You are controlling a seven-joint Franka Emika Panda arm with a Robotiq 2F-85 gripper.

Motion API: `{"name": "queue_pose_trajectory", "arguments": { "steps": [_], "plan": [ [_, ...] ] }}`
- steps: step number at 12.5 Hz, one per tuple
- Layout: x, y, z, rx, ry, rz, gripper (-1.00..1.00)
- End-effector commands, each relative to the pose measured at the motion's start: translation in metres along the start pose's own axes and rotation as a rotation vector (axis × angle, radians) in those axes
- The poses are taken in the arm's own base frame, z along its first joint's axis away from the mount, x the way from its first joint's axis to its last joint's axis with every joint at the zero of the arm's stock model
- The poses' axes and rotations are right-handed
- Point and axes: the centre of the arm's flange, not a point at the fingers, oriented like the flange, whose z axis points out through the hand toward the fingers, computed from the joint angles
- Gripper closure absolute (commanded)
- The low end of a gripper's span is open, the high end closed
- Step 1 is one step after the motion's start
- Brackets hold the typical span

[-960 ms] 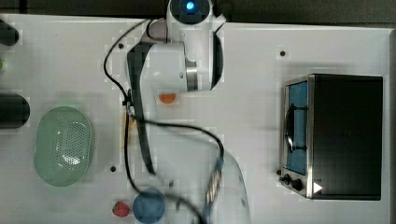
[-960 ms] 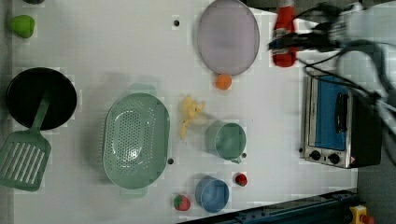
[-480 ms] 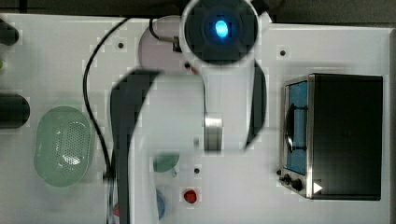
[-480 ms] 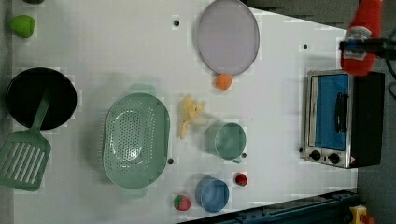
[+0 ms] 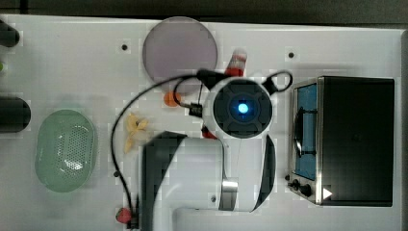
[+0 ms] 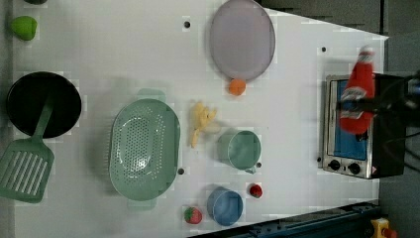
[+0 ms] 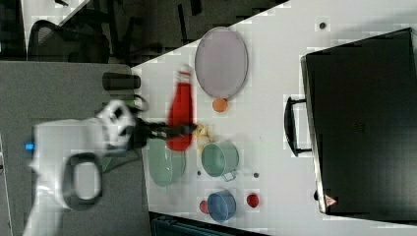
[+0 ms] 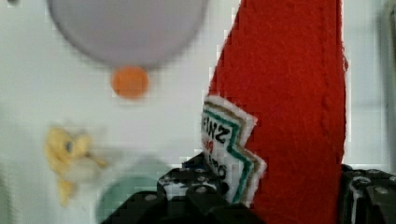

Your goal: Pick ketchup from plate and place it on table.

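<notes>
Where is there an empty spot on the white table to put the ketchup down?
The red ketchup bottle is held in the tool. The white table is bare between the round lilac plate and the black pan, and between the plate and the silver toaster oven. It is crowded around the teal cup, yellow toy and green colander.

Lighting even and bright, diffuse from overhead; white bench (image 6: 124, 59) near overexposed in all external views. Shadows soft and faint, e.g. a pale halo around the green colander (image 6: 143, 148). Blue indicator light (image 5: 243, 107) on the arm blooms slightly. All frames show blocky compression artefacts along edges. Wrist view: ketchup (image 8: 289, 102) label readable at close range, background plate (image 8: 126, 28) and orange ball (image 8: 130, 82) out of focus. Dark surround beyond the bench's edges underexposed.
</notes>
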Motion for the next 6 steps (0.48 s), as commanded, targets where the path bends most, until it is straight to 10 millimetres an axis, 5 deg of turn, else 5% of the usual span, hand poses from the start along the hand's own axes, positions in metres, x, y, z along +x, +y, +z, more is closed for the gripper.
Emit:
{"name": "queue_pose_trajectory", "arguments": {
  "steps": [1,6],
  "plan": [
    [-0.025,0.026,0.062,-0.001,-0.057,0.089,-0.18],
    [-0.036,0.025,0.158,0.007,-0.044,0.087,-0.18]
  ]
}}
